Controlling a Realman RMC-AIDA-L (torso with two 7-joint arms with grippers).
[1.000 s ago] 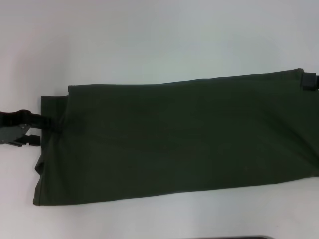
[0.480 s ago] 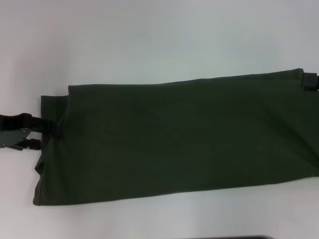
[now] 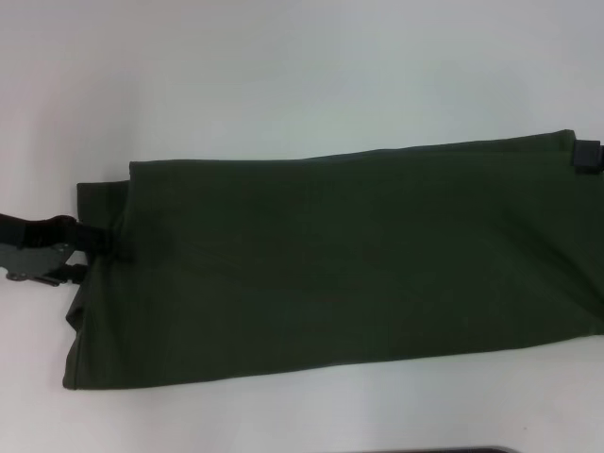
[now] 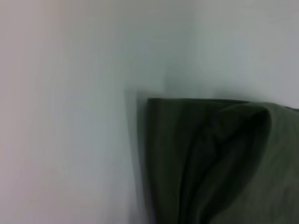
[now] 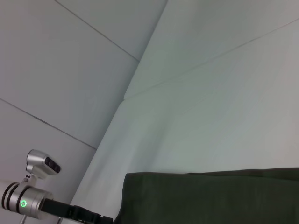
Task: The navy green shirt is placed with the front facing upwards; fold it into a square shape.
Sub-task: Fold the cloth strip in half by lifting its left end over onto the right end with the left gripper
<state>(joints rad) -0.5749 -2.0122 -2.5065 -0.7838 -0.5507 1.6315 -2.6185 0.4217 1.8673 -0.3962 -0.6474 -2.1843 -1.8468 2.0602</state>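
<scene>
The navy green shirt (image 3: pixel 330 264) lies flat on the white table as a long dark band running left to right; no lettering or collar label shows. My left gripper (image 3: pixel 80 255) is at the shirt's left end. Its fingers stand apart: one finger (image 3: pixel 94 237) lies over the cloth edge, the other (image 3: pixel 64 275) is just beside it. The left wrist view shows a shirt corner (image 4: pixel 219 158) with a raised fold. My right gripper (image 3: pixel 587 154) shows only as a black tip at the shirt's far right corner. The right wrist view shows the shirt's edge (image 5: pixel 210 196) and the left arm (image 5: pixel 28 203) far off.
The white table (image 3: pixel 283 75) stretches beyond the shirt on the far side and along the near edge. A dark strip (image 3: pixel 444 450) shows at the very front of the head view.
My left gripper has shifted slightly nearer to me and a little toward the shirt. The shirt and the right gripper have not visibly moved.
</scene>
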